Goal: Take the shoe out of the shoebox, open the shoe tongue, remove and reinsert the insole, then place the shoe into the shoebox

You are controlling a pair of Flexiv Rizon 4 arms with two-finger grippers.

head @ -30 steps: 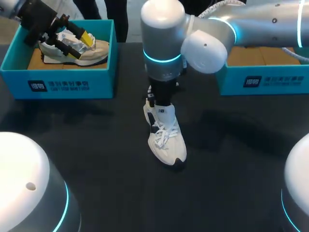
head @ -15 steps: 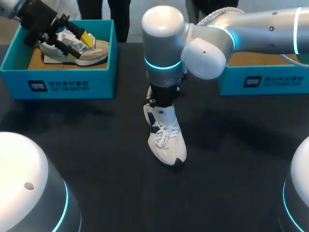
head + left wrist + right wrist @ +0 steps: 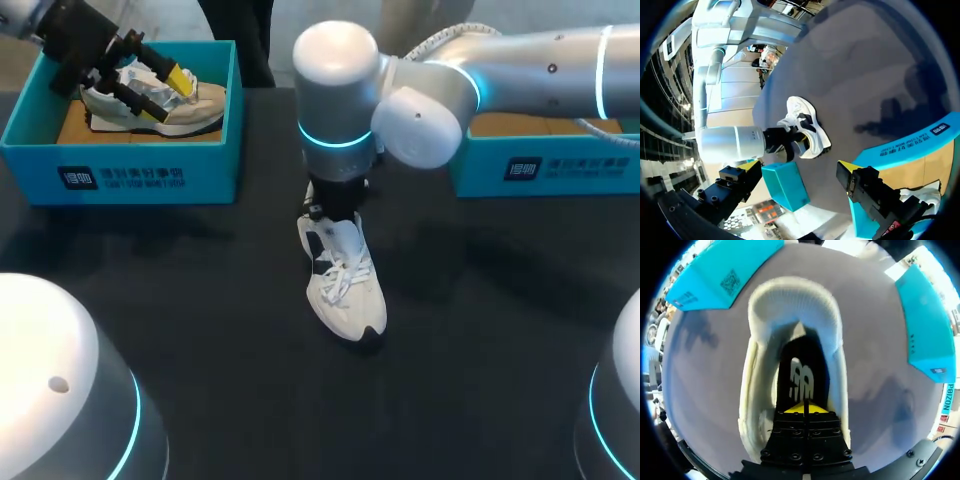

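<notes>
A white laced shoe (image 3: 345,280) stands on the black table, toe toward me. My right gripper (image 3: 335,205) comes straight down into its opening. In the right wrist view the gripper (image 3: 804,408) is shut, its yellow tips pressed together just above the dark insole (image 3: 802,377) and ahead of the padded heel collar (image 3: 795,302); nothing shows between the tips. My left gripper (image 3: 150,90) hangs open over a beige shoe (image 3: 190,110) inside the left teal shoebox (image 3: 120,175). In the left wrist view the gripper (image 3: 799,167) stands wide apart around nothing, with the white shoe (image 3: 805,122) far ahead.
A second teal shoebox (image 3: 540,165) stands at the back right, behind my right arm. Bare black tabletop (image 3: 200,300) lies around the white shoe. The white domes of my arm bases fill the front corners.
The right arm's upper links have shifted slightly. The white shoe and the left gripper keep their places; the right gripper has moved lower.
</notes>
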